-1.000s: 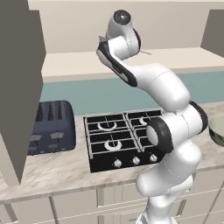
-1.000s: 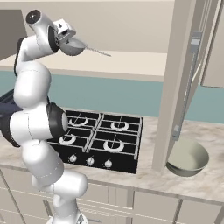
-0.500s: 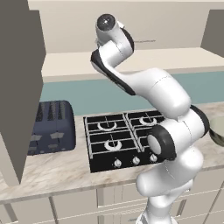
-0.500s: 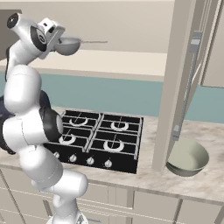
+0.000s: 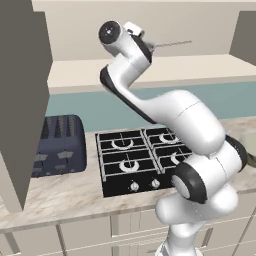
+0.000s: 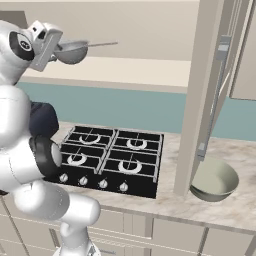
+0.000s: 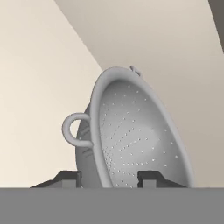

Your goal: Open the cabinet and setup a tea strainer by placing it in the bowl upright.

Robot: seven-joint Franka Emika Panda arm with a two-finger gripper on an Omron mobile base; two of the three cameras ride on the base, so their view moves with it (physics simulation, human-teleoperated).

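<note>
- The pincer (image 6: pixel 56 49) is clamped on the rim of the tea strainer (image 6: pixel 71 51), one finger inside the mesh cup and one outside, as the hand view shows (image 7: pixel 131 135).
- The strainer is held high in front of the open cabinet (image 6: pixel 150 30), above the shelf, its cup close to the hand and its thin handle pointing out level toward the right.
- Change over the last second: the arm has swung leftward and the hand has carried the strainer with it, away from the middle of the cabinet opening. The strainer has remained in the grip throughout.
- Judgement: the cabinet door (image 6: pixel 210 95) stands open, so that step appears done, and the strainer is out and secured. The leftward swing takes it further from the bowl (image 6: pixel 215 180), which sits on the counter (image 6: pixel 240 205) at the right, near the foot of the door. The carry across and down is still to come.
- The stove (image 6: pixel 112 160) and toaster (image 5: pixel 57 145) lie below the path.
- Writing: no brand, label or legible text is visible on anything.
</note>
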